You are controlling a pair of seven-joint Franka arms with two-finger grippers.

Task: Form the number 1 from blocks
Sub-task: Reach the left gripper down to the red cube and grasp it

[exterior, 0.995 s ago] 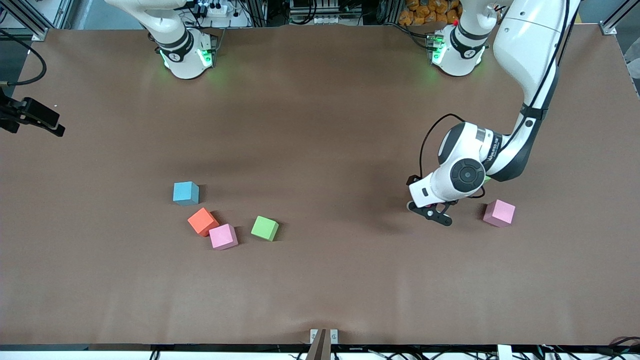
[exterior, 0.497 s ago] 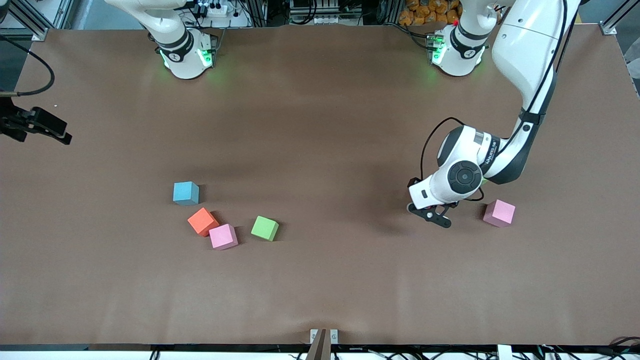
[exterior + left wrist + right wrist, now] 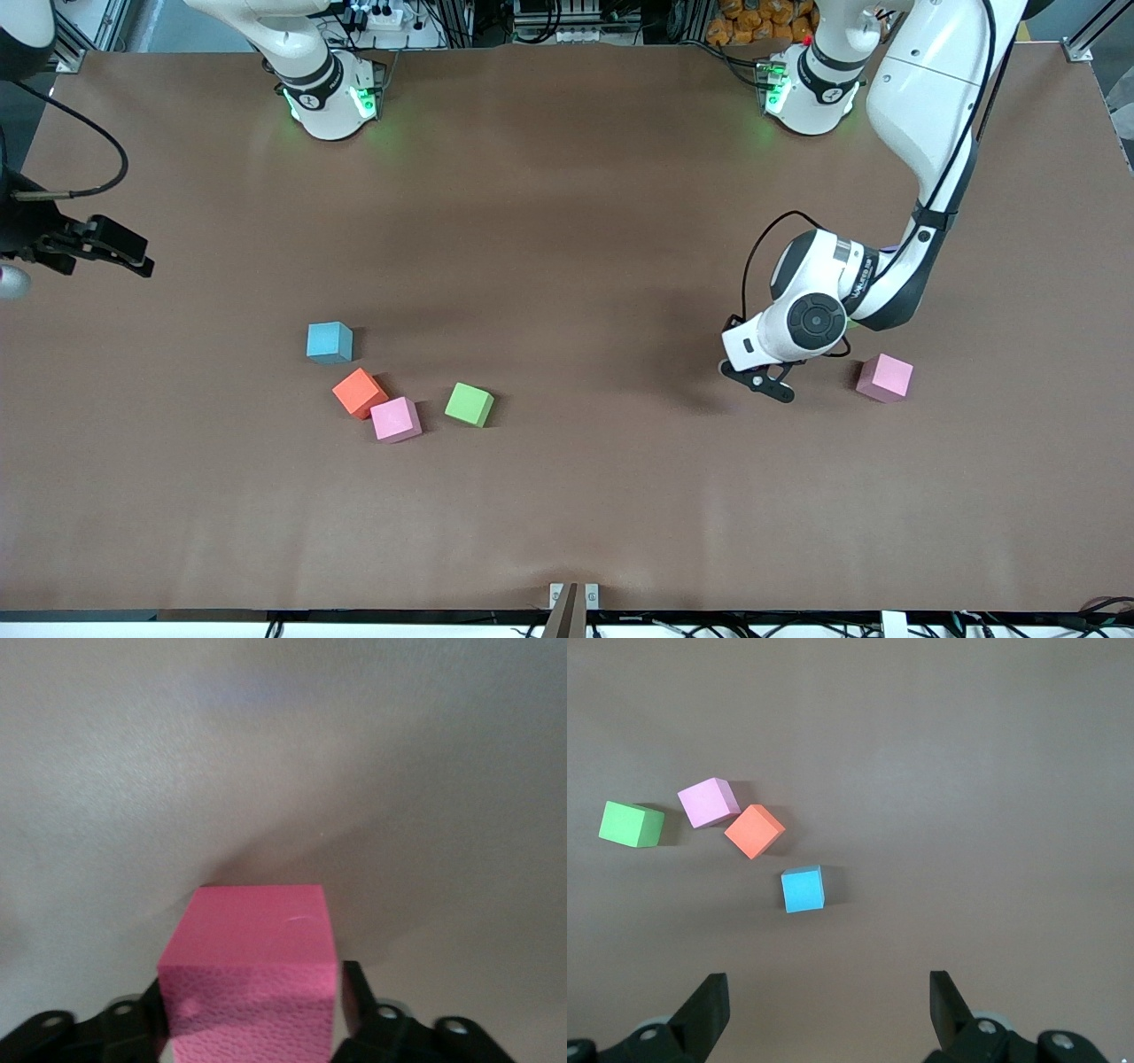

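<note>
Two changes marked this moment: the left gripper (image 3: 769, 379), low over the table's (image 3: 567, 221) left-arm end, had drawn its jaws in from wide open until a finger stood against each side of a pink block (image 3: 252, 992) in the left wrist view, and the right gripper (image 3: 111, 250) had drifted further in from the table's edge at the right arm's end. The first suggested a pick-up under way (whether the block was truly squeezed or lifted could not be told). In the front view that block was hidden under the left wrist, just beside a second pink block (image 3: 884, 377) lying free. The right gripper hung wide open, holding nothing, looking down on the cluster toward the right arm's end: light blue block (image 3: 330, 343), orange block (image 3: 360, 392), a third pink block (image 3: 395, 419) touching it, and green block (image 3: 469, 404) apart. None of those had moved, and no figure 1 was yet begun.
</note>
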